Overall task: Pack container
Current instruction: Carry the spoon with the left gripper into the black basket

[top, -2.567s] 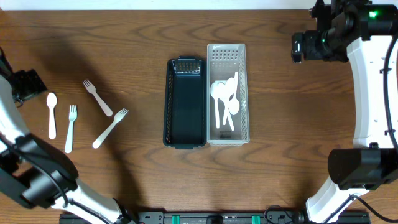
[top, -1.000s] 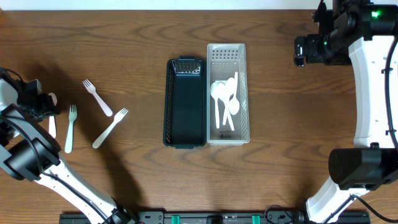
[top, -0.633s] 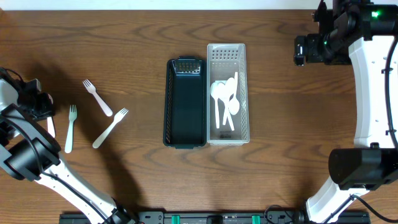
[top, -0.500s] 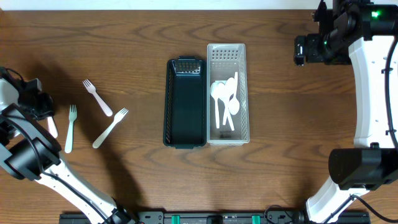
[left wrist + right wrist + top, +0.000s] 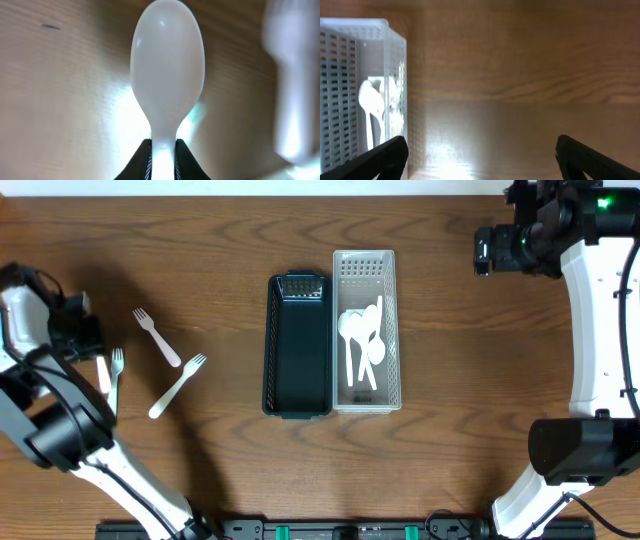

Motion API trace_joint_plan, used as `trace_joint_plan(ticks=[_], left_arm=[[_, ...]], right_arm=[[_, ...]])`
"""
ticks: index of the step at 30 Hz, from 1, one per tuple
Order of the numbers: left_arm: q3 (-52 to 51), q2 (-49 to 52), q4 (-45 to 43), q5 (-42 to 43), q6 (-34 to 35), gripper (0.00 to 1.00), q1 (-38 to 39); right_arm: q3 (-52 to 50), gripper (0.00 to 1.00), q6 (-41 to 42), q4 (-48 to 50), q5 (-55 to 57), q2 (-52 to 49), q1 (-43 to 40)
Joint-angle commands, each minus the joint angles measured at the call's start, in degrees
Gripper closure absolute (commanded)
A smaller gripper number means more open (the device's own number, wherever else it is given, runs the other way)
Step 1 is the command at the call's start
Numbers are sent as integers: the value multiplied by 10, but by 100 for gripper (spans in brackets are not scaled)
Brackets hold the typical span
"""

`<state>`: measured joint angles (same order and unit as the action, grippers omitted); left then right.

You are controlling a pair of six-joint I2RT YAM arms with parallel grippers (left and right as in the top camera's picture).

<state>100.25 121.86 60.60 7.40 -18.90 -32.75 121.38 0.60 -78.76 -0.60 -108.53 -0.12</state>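
Note:
My left gripper (image 5: 88, 346) is at the table's left side, shut on the handle of a white spoon (image 5: 101, 376). In the left wrist view the spoon's bowl (image 5: 167, 75) stands straight ahead, with the black fingers (image 5: 142, 162) pinching its neck just above the wood. The white slotted basket (image 5: 390, 330) in the middle holds several white spoons (image 5: 360, 340). A dark, empty container (image 5: 298, 350) sits against its left side. My right gripper (image 5: 492, 252) hovers open at the far right; its wrist view shows the basket (image 5: 350, 60) on the left and bare table between the fingertips (image 5: 385, 155).
Three forks lie on the wood to the left of the containers: a white one (image 5: 157, 335), another white one (image 5: 178, 385) and a pale green one (image 5: 116, 362) right next to the held spoon.
My left gripper has shut on the white spoon and moved it a little to the right, toward the green fork. The right arm has barely moved.

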Motion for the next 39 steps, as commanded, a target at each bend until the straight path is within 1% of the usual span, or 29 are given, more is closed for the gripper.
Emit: trace_joint_plan(ticks=[1,4,6,10,13,15,18,20,25,30,37,38,39], left_arm=[[24,-126,31,6,31,94,50],[24,-196,47,6,59,94,107],[24,-239,59,6,80,94,162],[24,-284,78,6,114,94,278],[24,-289,79,6,143,94,370],[23,-282,76,6,154,94,416],[23,-259,64,6,178,94,472],[22,-236,55,6,180,94,500],[22,-159,33,6,199,94,532],[22,-73,17,7,223,94,534],[22,9,16,12,224,94,534],[22,16,17,12,224,87,534],[22,22,17,12,224,72,534]], right_arm=[[1,2,-16,15,4,-2,-4],[1,1,-24,23,12,-2,-9],[1,1,-18,22,35,-2,-19],[1,1,0,23,55,-2,-61],[1,1,0,13,51,-2,-108],[1,1,0,11,26,-2,-135],[1,1,0,11,-20,-2,-175],[1,1,0,10,-36,-2,-196],[1,1,0,-1,-50,-2,-216],[1,1,0,-2,-59,-2,-216],[1,1,0,-3,-63,-2,-216],[1,1,0,-3,-63,-2,-216],[1,1,0,-3,-63,-2,-216]])
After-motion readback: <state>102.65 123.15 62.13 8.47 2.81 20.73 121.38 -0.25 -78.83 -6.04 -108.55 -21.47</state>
